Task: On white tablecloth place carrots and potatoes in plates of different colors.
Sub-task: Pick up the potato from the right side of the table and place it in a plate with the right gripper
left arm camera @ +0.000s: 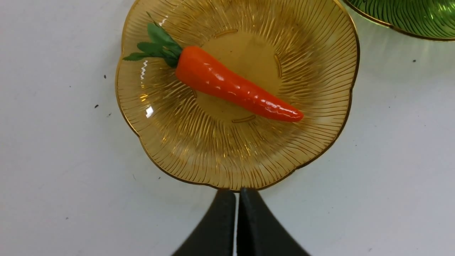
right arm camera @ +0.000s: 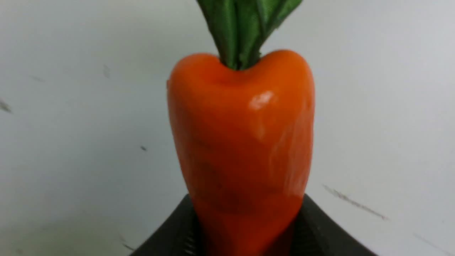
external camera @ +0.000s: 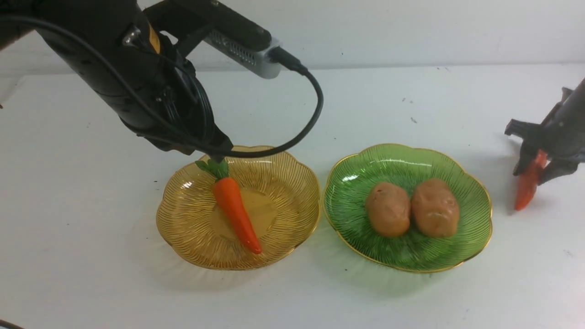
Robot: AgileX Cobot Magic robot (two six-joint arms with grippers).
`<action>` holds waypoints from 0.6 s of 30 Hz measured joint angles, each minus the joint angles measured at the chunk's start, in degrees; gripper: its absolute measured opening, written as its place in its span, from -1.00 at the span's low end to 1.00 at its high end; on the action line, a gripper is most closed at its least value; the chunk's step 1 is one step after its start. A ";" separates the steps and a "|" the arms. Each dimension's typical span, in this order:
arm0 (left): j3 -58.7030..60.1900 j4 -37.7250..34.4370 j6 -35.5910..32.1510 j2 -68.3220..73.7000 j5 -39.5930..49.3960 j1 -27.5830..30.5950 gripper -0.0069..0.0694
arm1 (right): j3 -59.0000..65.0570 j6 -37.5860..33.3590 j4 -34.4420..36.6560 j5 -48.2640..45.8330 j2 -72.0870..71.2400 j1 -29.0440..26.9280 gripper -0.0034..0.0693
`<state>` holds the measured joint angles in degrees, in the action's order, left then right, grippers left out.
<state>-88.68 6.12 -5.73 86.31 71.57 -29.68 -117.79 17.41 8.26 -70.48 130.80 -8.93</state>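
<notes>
Your front view looks forward from between both arms, slanting down over the white cloth-covered tabletop (external camera: 292, 301). Your left wrist view looks steeply down, nearer, sharing the amber ribbed glass plate (external camera: 183, 228), front-view eight o'clock. Your right wrist view faces the glossy orange toy carrot (right arm camera: 241, 142) very closely, front-view three o'clock.

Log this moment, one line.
right pincer: closed on carrot | left pincer: shut, empty | amber plate: one carrot | green plate: two potatoes
</notes>
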 joint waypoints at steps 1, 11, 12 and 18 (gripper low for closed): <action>0.00 0.00 0.31 -0.12 0.00 0.00 -0.83 | -2.52 0.00 -0.11 -0.18 -0.68 0.11 -0.13; 0.10 6.12 4.46 -4.15 0.00 0.00 -0.83 | -14.42 -5.42 9.60 -0.54 -9.32 7.98 -0.13; 0.10 6.82 5.05 -4.89 0.00 0.00 -0.83 | -14.49 -6.75 10.77 -0.69 -9.83 9.97 -0.13; 0.19 9.19 8.29 -13.22 0.00 0.00 -0.83 | -12.09 -9.93 10.90 -1.10 -8.96 24.19 -0.13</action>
<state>-88.50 15.31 2.56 73.09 71.57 -29.68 -129.88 7.48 19.17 -71.59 121.84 15.26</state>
